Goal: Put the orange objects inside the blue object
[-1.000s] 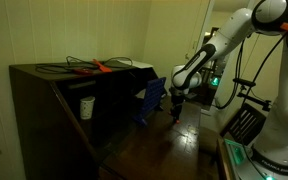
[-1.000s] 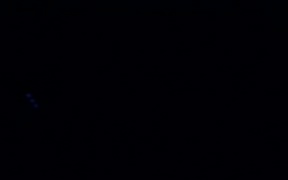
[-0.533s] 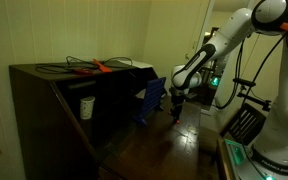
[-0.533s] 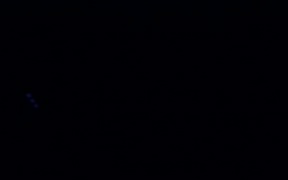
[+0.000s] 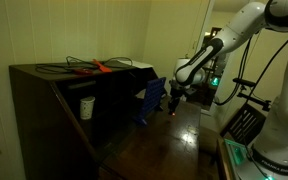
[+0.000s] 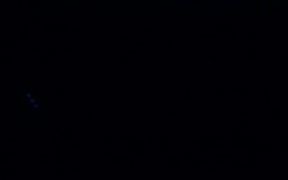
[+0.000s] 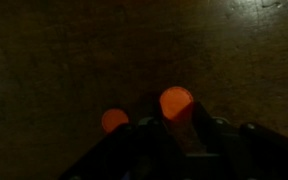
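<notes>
The dark wooden cabinet (image 5: 44,120) is taking up most of one side of the room. A tangle of black cables (image 5: 56,68) and a long orange-red tool (image 5: 96,67) are lying on its top. A white cup (image 5: 86,107) is sitting lower down, inside its open front. The white robot arm (image 5: 229,35) is reaching in from the opposite side and bending down over the dark wooden surface (image 5: 169,145).

The blue holder (image 5: 150,100) is standing on that surface against the cabinet's end, between the cabinet and the arm. It is a boxy bright-blue thing with ribbed sides. The gripper (image 5: 176,104) is hanging just beside it, close above the wood, with nothing between the two.

The room is dim, and from this exterior view the orange pieces are too small to make out with any certainty. The wrist view is doing that job. Two round orange pieces are glowing against the wood grain (image 7: 64,50). The bigger one (image 7: 176,101) is showing right at the top edge of the gripper (image 7: 179,135), and the smaller one (image 7: 114,120) is sitting a little apart to its side. Neither is in the holder, which is out of that view.

The dark bulk of the gripper is covering the lower part of the bigger piece. The fingers are clamped on it.

In an exterior view nearly everything is black, with only a few faint bluish specks (image 6: 30,99) showing.
</notes>
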### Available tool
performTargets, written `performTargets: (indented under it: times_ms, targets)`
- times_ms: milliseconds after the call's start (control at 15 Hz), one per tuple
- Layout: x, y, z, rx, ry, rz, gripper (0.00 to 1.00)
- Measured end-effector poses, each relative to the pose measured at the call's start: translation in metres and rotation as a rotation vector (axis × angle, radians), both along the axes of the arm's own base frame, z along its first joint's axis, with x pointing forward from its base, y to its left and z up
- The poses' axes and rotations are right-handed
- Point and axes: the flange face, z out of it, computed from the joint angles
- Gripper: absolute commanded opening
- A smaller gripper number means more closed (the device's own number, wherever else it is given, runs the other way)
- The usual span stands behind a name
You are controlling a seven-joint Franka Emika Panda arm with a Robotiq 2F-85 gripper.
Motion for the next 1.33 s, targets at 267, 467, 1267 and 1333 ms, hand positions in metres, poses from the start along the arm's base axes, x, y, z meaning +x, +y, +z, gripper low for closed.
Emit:
performTargets:
  times_ms: [267, 467, 1267, 1333]
  targets:
    - [-0.004, 0.012, 0.052, -0.056, -0.167, 0.022, 0.09]
    - [-0.010, 0.020, 0.090, -0.109, -0.316, 0.032, 0.09]
    - [-0.029, 0.057, 0.151, -0.198, -0.741, 0.031, 0.09]
    - [-0.029, 0.059, 0.153, -0.198, -0.764, 0.034, 0.09]
